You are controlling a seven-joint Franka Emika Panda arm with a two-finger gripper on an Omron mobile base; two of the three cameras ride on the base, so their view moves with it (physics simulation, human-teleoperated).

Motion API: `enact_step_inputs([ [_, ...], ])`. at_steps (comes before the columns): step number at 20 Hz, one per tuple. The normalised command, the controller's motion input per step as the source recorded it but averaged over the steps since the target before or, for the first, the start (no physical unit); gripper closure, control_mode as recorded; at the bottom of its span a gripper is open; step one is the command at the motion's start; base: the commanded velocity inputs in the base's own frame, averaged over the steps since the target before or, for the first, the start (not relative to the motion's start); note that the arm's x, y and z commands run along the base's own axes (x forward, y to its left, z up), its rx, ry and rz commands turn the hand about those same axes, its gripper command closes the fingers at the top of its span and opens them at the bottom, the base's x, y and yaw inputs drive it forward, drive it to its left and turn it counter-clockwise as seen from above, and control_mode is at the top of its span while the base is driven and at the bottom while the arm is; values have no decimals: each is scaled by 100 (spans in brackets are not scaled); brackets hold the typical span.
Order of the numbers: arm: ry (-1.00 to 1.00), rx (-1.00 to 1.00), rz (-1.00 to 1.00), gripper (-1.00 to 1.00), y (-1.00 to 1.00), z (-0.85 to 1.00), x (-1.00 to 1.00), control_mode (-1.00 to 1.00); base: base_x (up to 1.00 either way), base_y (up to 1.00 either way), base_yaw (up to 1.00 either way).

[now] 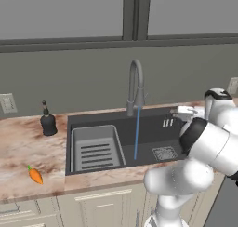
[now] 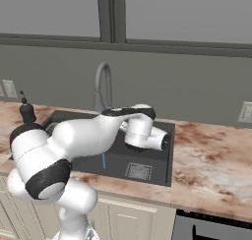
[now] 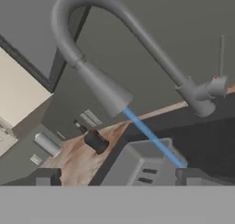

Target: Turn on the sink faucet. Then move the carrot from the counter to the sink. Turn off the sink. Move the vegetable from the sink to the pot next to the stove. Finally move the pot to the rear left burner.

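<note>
The grey gooseneck faucet (image 1: 135, 87) (image 2: 102, 86) (image 3: 105, 92) stands behind the dark sink (image 1: 153, 128) (image 2: 157, 158). A blue stream of water (image 1: 137, 133) (image 3: 151, 136) runs from its spout into the basin. The faucet's handle (image 3: 215, 86) sticks out at its base. The orange carrot (image 1: 35, 175) lies on the marble counter, left of the sink near the front edge. My gripper (image 1: 179, 112) (image 3: 119, 177) hovers over the sink's right side, facing the faucet. It is open with nothing between its fingertips (image 3: 46, 176). The pot is out of view.
A dark soap dispenser (image 1: 48, 121) (image 2: 25, 113) (image 3: 96, 141) stands at the sink's back left corner. A grey dish rack (image 1: 95, 147) (image 3: 142, 165) fills the basin's left half. My arm spans the sink's right side. A dark appliance front (image 2: 211, 229) sits at the lower right.
</note>
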Motion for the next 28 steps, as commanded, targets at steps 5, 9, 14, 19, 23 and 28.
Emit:
enact_step_inputs([
  [5, 13, -16, 0, -100, 81, 38, -76, -100, 0, 0, 0],
  [9, 18, -22, 1, -100, 100, 49, -46, -100, 0, 0, 0],
  [14, 20, -25, 1, -100, 100, 45, -34, -100, 0, 0, 0],
  [19, 22, -29, 2, -100, 100, 14, -14, -100, 0, 0, 0],
  [23, 22, -28, 2, -100, 100, 0, 0, -100, 0, 0, 0],
  [28, 14, -24, 1, -100, 100, -6, 0, -100, 0, 0, 0],
])
